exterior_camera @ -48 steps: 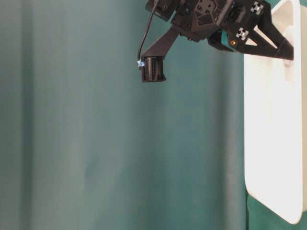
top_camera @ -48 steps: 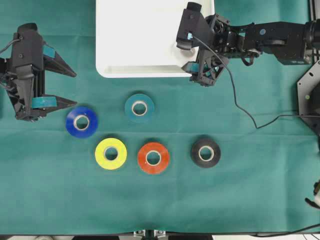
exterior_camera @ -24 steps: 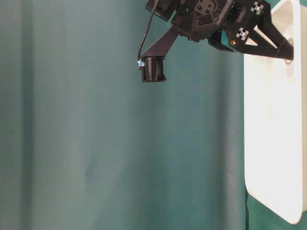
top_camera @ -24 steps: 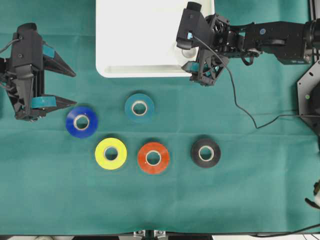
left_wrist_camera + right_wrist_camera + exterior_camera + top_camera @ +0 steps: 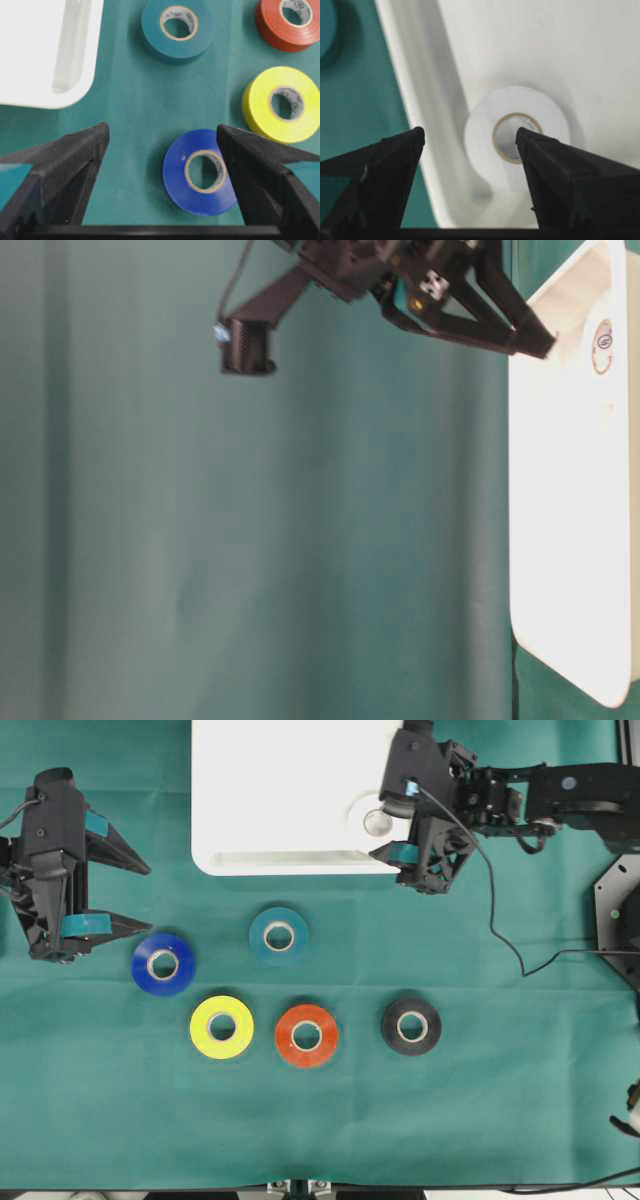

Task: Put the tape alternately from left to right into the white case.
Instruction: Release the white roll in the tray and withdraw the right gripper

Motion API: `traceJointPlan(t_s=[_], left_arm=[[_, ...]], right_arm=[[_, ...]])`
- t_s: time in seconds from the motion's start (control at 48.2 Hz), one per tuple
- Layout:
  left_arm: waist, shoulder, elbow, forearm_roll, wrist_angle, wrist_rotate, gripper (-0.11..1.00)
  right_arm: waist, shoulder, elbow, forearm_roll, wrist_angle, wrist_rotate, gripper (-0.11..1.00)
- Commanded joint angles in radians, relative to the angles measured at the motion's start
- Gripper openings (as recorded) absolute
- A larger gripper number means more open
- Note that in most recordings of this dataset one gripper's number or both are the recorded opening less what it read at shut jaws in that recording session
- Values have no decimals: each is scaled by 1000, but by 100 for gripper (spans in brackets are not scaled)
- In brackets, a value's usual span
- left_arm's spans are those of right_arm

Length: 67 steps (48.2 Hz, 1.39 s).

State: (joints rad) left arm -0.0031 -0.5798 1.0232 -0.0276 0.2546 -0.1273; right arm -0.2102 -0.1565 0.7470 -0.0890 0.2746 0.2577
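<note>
White roll (image 5: 517,137) flat in white case (image 5: 270,790), near right corner. Blue (image 5: 163,963), teal (image 5: 279,935), yellow (image 5: 222,1027), orange-red (image 5: 307,1035), black (image 5: 411,1026) rolls flat on cloth.

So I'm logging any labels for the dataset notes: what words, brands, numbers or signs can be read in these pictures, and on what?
None can be read.
Print inside the core of the yellow roll: too small and blurred to read.
Print inside the core of the orange-red roll: likewise unreadable.
Ring of the white roll in the white case: faint marks, unreadable.
</note>
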Motion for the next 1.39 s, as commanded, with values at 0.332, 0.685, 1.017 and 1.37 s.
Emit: traceJointPlan(t_s=[0.332,0.685,1.017,1.37], left_arm=[[0,-6,-6,-3,-8,2,55],[0,-8,-5,-2,-9,0,56],[0,-8,9,-2,-21,0,55],[-15,-6,17,-3,-21,0,55]], right_arm=[[133,-92,5,6,-11,3,80],[241,-94,21,6,-92,3,80],[273,-97,74,6,-176,3,80],[273,-104,84,6,-195,3,80]])
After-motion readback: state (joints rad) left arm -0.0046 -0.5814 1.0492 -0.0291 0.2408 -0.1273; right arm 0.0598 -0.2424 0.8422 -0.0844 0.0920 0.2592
